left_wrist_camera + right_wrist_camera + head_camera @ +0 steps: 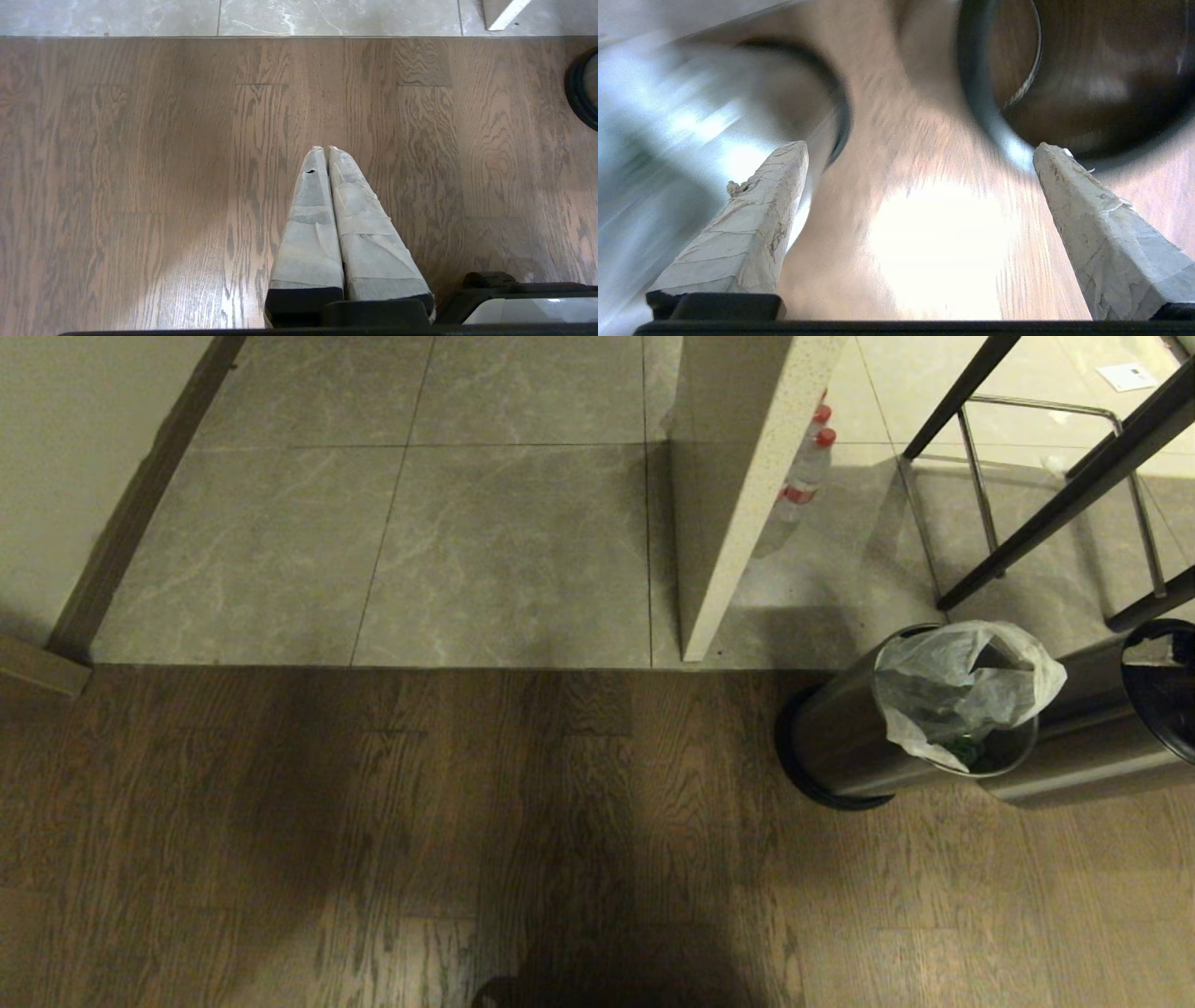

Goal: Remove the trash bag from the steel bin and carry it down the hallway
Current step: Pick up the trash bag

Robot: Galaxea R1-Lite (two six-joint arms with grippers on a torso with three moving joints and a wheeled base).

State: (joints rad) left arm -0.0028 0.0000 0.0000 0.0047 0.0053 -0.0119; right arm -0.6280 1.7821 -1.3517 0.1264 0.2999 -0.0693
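The steel bin [840, 737] stands on the wood floor at the right of the head view, with the crinkled whitish trash bag [962, 686] bunched in its mouth. Neither arm shows in that view. In the right wrist view my right gripper [920, 149] is open and empty over the wood floor. It hangs between the blurred steel bin [691, 116] and a black-rimmed steel sleeve [1087, 70]. My left gripper [325, 148] is shut on nothing above the planks, and the bin's black base [581, 93] shows off to one side. The hallway's grey tiles [420, 523] start just beyond the wood.
The steel sleeve [1083, 747] with its black rim sits right beside the bin. A cream panel [738, 495] stands on the tiles, with red-capped bottles [808, 467] behind it. Dark chair legs [1055, 495] cross the far right. A wall with a dark baseboard [131, 513] bounds the left.
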